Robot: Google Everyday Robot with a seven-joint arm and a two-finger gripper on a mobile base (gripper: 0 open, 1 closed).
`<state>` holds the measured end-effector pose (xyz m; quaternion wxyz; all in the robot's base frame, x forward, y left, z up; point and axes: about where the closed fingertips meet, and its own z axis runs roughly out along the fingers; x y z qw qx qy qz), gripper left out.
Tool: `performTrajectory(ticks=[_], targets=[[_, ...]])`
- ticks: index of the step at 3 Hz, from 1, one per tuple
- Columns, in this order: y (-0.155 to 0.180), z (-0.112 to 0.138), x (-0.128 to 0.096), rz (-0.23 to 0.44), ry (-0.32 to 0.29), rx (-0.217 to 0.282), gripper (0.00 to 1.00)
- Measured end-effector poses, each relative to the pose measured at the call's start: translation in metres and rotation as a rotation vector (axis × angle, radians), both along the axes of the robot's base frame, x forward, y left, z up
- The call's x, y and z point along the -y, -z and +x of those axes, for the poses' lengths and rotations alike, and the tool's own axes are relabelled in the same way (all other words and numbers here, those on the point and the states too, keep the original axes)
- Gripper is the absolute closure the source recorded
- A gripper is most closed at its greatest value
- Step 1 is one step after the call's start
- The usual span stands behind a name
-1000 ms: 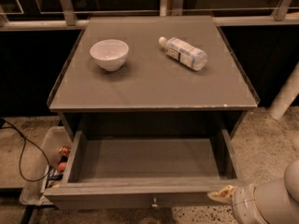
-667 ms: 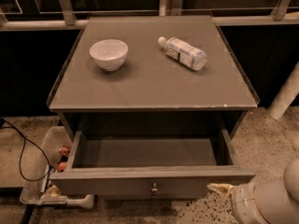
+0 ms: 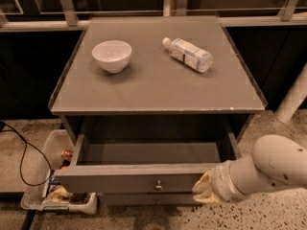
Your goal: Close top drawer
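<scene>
The top drawer (image 3: 120,178) of the grey cabinet stands partly open, its plain grey inside showing and its flat front bearing a small round metal knob (image 3: 159,185). My gripper (image 3: 204,189) is at the right part of the drawer front, at the end of my white arm (image 3: 268,169), and looks pressed against the front. The lower drawer front is mostly hidden under the top drawer.
On the cabinet top (image 3: 158,80) stand a white bowl (image 3: 112,55) and a plastic bottle (image 3: 188,54) lying on its side. A clear plastic bin (image 3: 50,186) of snacks sits on the floor at the left, with a black cable (image 3: 24,152) beside it.
The drawer has slid inward, so less of its inside shows. My gripper and arm have moved forward with the drawer front.
</scene>
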<state>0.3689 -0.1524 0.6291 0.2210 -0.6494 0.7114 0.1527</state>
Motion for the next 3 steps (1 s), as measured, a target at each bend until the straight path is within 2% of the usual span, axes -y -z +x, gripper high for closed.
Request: performTrajectory(ticks=[1, 2, 3], targets=[[-0.0051, 0.0445, 0.0095, -0.051, 0.05, 0.038, 0.89], [-0.0064, 0.0425, 0.0097, -0.052, 0.051, 0.039, 1.0], [-0.0064, 0.0425, 0.0097, -0.052, 0.051, 0.039, 0.81]])
